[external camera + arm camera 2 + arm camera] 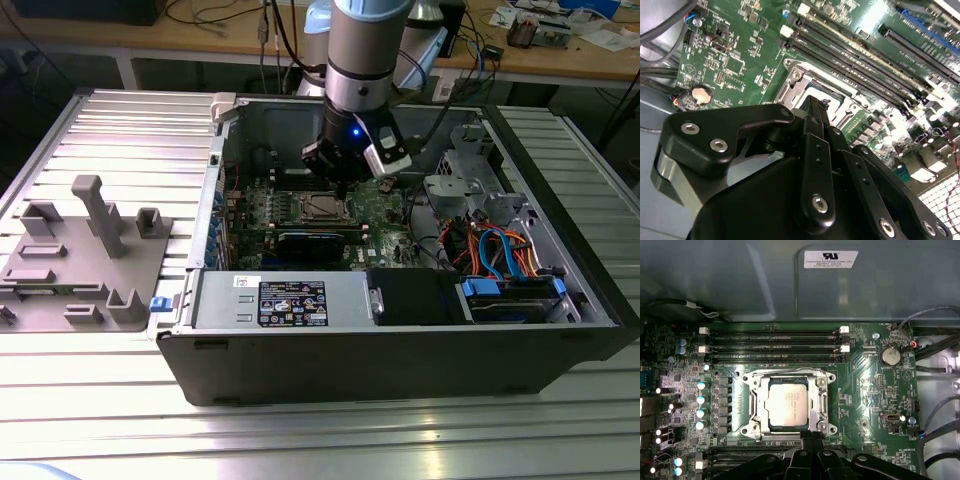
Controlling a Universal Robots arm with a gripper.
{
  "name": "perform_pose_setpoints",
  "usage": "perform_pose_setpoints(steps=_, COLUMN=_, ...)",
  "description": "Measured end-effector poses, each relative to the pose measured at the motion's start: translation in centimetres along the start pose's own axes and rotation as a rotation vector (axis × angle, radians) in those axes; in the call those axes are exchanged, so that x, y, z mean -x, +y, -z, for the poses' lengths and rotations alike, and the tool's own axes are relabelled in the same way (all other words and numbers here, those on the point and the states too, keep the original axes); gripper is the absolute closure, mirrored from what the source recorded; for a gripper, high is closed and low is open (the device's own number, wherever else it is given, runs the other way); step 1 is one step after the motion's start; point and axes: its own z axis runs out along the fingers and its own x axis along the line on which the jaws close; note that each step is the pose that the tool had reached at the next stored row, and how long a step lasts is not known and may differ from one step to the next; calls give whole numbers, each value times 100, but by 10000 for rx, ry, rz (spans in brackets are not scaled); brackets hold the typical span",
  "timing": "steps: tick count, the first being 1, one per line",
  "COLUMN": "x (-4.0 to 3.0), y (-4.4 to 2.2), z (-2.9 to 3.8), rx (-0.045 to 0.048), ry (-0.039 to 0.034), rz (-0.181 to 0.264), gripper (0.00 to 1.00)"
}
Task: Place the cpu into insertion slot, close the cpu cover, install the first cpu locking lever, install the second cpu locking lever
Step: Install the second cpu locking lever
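In the first wrist view the cpu (pixel 787 402) lies flat in the insertion slot (pixel 790 374), its silver-grey top facing up. The cpu cover (pixel 816 405), a silvery frame, lies down around it with the chip showing through its window. My gripper (pixel 807 434) hangs shut just off the socket's edge, with nothing between its fingers. The second wrist view shows the same black fingertips (pixel 816 102) pressed together above the cover's corner (pixel 799 80). In the exterior view the gripper (pixel 341 183) hovers inside the open computer case, right over the socket (pixel 322 207).
Long black memory slots (pixel 772 342) run beside the socket, and a coin battery (pixel 890 356) sits on the green board. The case walls, a drive cage with orange and blue cables (pixel 500 250) and the power supply (pixel 285 300) hem the arm in. A grey fixture tray (pixel 85 260) lies outside.
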Motion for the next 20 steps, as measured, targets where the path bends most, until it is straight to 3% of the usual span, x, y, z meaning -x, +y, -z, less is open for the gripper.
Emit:
perform_pose_setpoints(steps=1, x=-79, y=-58, z=-4, rx=14, ry=4, rz=43, gripper=89)
perform_pose_setpoints(steps=2, x=-141, y=-171, z=-13, rx=191, ry=8, rz=53, gripper=89)
perform_pose_setpoints(steps=3, x=-142, y=-222, z=-22, rx=433, ry=8, rz=49, gripper=89)
perform_pose_setpoints(steps=12, x=-249, y=-260, z=-45, rx=464, ry=10, rz=60, gripper=89)
perform_pose_setpoints(steps=20, x=-255, y=-261, z=-48, rx=502, ry=10, rz=60, gripper=89)
